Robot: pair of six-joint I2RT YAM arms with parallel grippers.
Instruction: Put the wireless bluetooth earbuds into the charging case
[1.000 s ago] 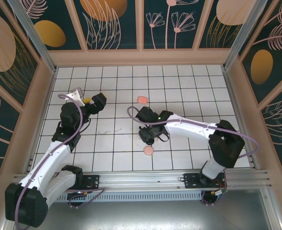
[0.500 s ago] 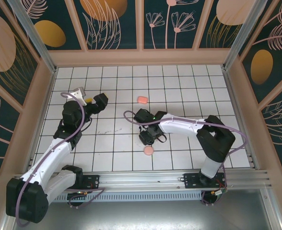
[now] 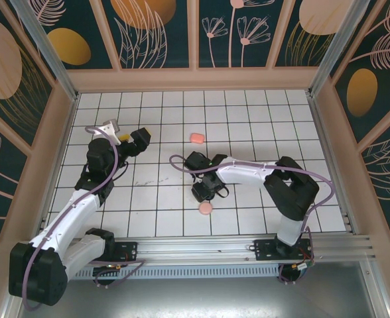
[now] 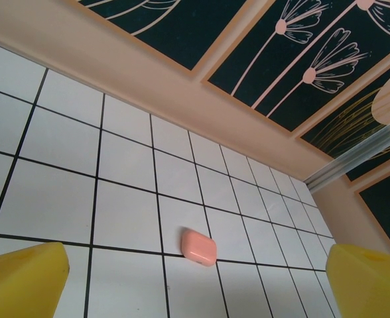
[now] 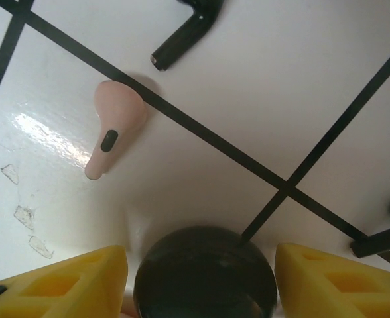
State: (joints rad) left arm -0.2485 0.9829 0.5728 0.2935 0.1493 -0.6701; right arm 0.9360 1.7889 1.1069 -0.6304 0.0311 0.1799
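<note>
Right gripper (image 5: 198, 248) spread wide astride round black object (image 5: 205, 285) (case?); pink earbud (image 5: 115, 129) just beyond. Overhead adds pink disc (image 3: 205, 208) toward worktop (image 3: 148, 218) near edge.

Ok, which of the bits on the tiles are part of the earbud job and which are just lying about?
Job:
pink earbud
black earbud
second black earbud, at the frame's edge
dark round case, probably
pink case
round pink piece, possibly another case

Lying about:
small flecks beside the pink earbud

Black case (image 5: 205, 271) sits btwn right fingers (image 5: 56, 281); pink bud (image 5: 115, 126), black bud (image 5: 188, 30) just ahead.
</note>
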